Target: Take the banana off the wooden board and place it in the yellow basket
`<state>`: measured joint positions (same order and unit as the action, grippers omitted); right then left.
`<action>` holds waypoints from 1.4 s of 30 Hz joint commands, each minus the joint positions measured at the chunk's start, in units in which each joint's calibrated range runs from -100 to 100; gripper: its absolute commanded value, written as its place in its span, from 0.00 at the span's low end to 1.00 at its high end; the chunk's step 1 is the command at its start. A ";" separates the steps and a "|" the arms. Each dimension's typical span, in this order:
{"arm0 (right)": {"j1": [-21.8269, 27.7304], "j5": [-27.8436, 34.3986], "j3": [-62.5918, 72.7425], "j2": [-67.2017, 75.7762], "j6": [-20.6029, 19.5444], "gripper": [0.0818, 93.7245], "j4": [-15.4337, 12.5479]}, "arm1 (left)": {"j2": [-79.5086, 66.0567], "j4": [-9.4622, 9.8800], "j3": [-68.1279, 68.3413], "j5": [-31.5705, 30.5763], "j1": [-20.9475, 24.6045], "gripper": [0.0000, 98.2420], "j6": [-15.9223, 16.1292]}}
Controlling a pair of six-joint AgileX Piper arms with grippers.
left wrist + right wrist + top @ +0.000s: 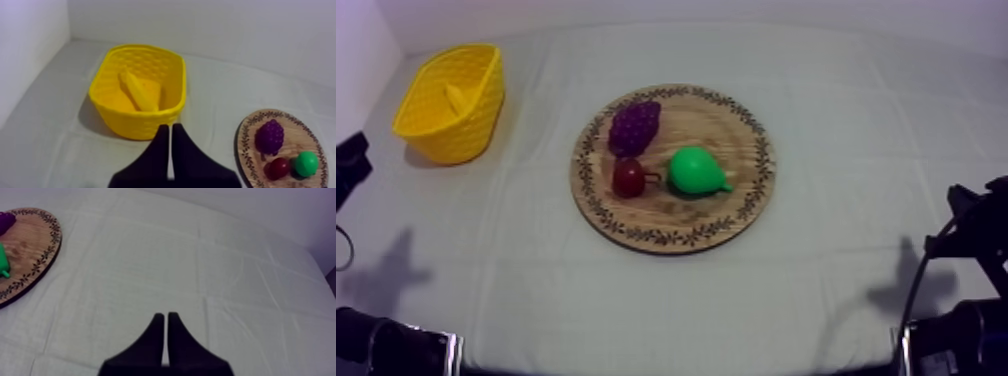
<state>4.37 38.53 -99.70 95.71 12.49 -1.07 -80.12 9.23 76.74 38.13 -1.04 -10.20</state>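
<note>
The banana (138, 92) lies inside the yellow basket (172, 80), which stands at the table's far left (486, 95); the banana (457, 97) shows as a pale strip in it from above. The round wooden board (741, 200) in the middle carries a purple bunch of grapes (634, 126), a small red fruit (628, 177) and a green pear (695, 172). My left gripper (169, 131) is shut on nothing, its fingers a narrow wedge just short of the basket. My right gripper (164, 319) is shut on nothing over bare cloth, well right of the board (35, 243).
The board (250, 145) with grapes (270, 136), red fruit (278, 167) and pear (306, 163) lies right of the left gripper. Both arms sit at the table's near corners (351, 165) (976, 225). Open cloth surrounds the board.
</note>
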 commanded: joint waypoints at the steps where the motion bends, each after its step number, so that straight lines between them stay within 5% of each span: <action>1: -0.01 0.02 0.03 0.04 -0.01 0.01 0.02 | -4.52 -1.15 7.25 -0.97 0.72 0.00 0.57; 17: -0.01 0.02 0.03 0.04 0.00 0.01 0.02 | -16.43 -6.19 21.61 -2.14 2.53 0.00 5.68; 25: -0.01 0.02 0.03 0.04 -0.01 0.01 0.02 | -19.38 -7.05 22.30 -2.96 3.11 0.00 -1.71; 42: -0.01 0.02 0.03 0.04 -0.01 0.01 0.02 | -19.62 -7.10 22.48 -3.12 3.68 0.00 -0.22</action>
<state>4.37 38.53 -99.70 95.71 12.47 -1.07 -99.70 2.11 99.20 35.04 2.61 -10.42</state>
